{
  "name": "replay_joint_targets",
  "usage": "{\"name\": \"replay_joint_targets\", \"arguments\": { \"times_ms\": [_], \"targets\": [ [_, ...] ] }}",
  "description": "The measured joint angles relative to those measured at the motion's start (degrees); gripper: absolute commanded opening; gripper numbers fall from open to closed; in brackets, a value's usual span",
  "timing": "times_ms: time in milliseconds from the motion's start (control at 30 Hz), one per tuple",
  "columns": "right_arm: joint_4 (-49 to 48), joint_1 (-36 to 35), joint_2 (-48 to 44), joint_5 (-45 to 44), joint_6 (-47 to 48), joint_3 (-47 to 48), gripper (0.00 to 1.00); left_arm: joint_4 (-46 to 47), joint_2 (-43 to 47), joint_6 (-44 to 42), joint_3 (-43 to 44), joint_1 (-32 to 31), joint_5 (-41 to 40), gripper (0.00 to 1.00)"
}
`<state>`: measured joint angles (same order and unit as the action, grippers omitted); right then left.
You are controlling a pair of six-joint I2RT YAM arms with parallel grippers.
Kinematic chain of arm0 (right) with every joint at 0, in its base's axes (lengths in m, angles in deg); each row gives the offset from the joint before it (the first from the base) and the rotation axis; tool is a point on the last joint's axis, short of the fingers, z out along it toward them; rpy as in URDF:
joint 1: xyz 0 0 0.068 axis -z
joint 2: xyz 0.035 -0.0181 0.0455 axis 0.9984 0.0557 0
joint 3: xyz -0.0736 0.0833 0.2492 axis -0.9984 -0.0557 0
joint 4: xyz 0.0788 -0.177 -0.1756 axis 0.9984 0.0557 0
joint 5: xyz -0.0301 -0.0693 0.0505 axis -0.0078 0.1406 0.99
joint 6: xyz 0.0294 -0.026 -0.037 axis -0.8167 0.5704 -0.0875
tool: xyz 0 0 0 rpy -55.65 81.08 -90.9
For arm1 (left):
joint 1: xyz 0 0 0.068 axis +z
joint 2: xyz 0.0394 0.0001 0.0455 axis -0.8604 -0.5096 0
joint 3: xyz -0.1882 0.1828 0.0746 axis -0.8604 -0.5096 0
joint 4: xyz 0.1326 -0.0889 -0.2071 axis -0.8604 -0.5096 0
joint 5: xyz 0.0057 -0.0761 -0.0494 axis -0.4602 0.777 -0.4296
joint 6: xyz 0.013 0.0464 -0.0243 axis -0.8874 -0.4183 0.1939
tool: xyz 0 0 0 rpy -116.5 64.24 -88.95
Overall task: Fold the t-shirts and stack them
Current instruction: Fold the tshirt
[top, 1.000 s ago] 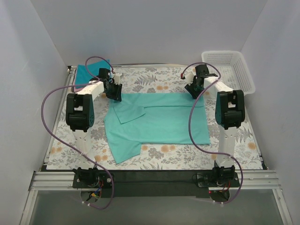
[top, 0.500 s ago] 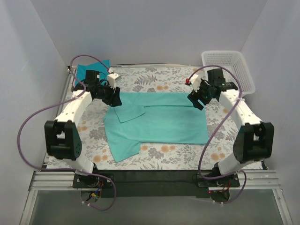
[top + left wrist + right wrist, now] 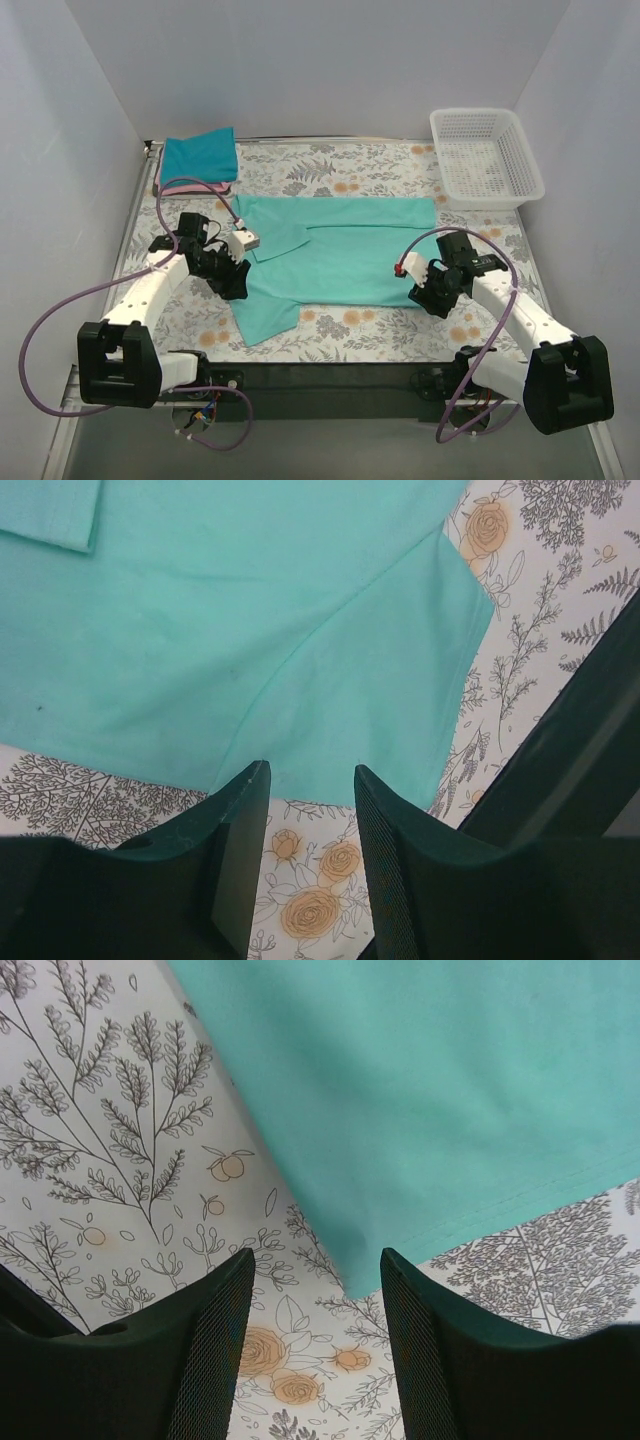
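Observation:
A sea-green teal t-shirt (image 3: 335,255) lies spread flat on the flowered table, one sleeve folded over its upper left. A darker teal-blue t-shirt (image 3: 198,157) lies folded at the back left corner. A pink shirt shows under it. My left gripper (image 3: 236,288) is open and empty at the shirt's near left edge; the left wrist view shows the shirt (image 3: 250,630) just ahead of the fingertips. My right gripper (image 3: 426,298) is open and empty at the shirt's near right corner, which shows between the fingers in the right wrist view (image 3: 400,1110).
A white mesh basket (image 3: 487,157) stands at the back right. The flowered tablecloth (image 3: 400,330) shows bare in front of the shirt. White walls close in the left, right and back sides.
Both arms have swung from the shirt's far corners down to its near edge. The shirt's far edge lies about where it was.

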<state>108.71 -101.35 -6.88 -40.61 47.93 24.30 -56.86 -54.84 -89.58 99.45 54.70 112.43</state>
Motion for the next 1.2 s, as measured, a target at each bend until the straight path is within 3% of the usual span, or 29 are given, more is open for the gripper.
{"name": "replay_joint_targets", "arguments": {
  "times_ms": [333,567,800,967,1200],
  "targets": [
    [-7.8,-1.4,-0.7,-5.9,1.0,-5.4,0.48,0.3,2.0,-3.4,-3.8,0.0,-2.9,0.38],
    [-11.5,-1.9,0.4,-7.8,2.2,-7.1,0.31,3.0,1.2,-6.5,-6.3,0.0,-5.2,0.38],
    [-14.5,-2.3,1.1,-9.1,3.1,-8.0,0.04,8.4,0.7,-8.0,-9.2,-0.3,-6.7,0.37],
    [-15.9,-2.4,2.1,-10.0,2.7,-7.8,0.01,13.0,-1.3,-8.6,-11.5,-2.3,-7.8,0.35],
    [-16.2,-2.4,2.5,-10.6,2.3,-7.5,0.01,17.9,0.3,-11.5,-14.5,-5.3,-10.2,0.11]
  ]
}}
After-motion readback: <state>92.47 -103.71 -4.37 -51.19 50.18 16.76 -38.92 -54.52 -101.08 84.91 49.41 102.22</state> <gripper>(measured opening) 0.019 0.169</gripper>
